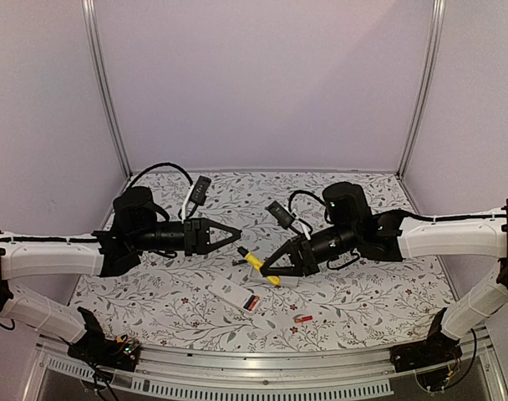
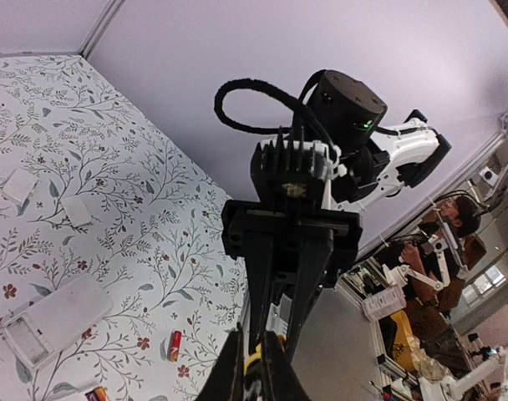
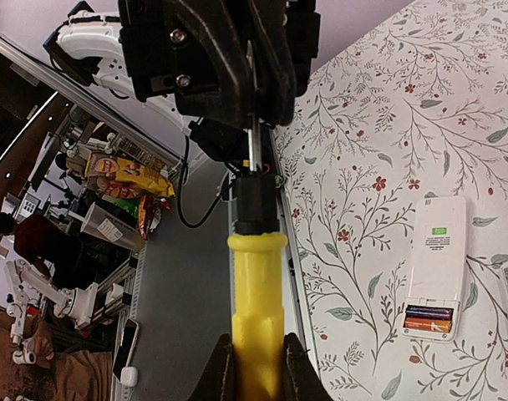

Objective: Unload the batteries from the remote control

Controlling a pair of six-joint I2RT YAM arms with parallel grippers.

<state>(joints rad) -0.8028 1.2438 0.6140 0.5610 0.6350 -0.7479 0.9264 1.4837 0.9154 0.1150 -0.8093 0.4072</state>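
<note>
1. On the flowered table (image 1: 363, 292), near its front edge, the white remote (image 3: 438, 251) is seen lying flat with its compartment uncovered; two batteries (image 3: 428, 317) are lodged in it side by side, red-orange and dark colour showing.
2. A loose red-orange battery (image 1: 302, 318) is seen on the table to the right of the remote, apart from it.
3. The yellow handle of the screwdriver (image 3: 256, 284) is clamped between the fingers of the right gripper (image 1: 266, 271).
4. The screwdriver's thin metal shaft is between the closing fingers of the left gripper (image 1: 237, 233), which is pointed at the right one
</note>
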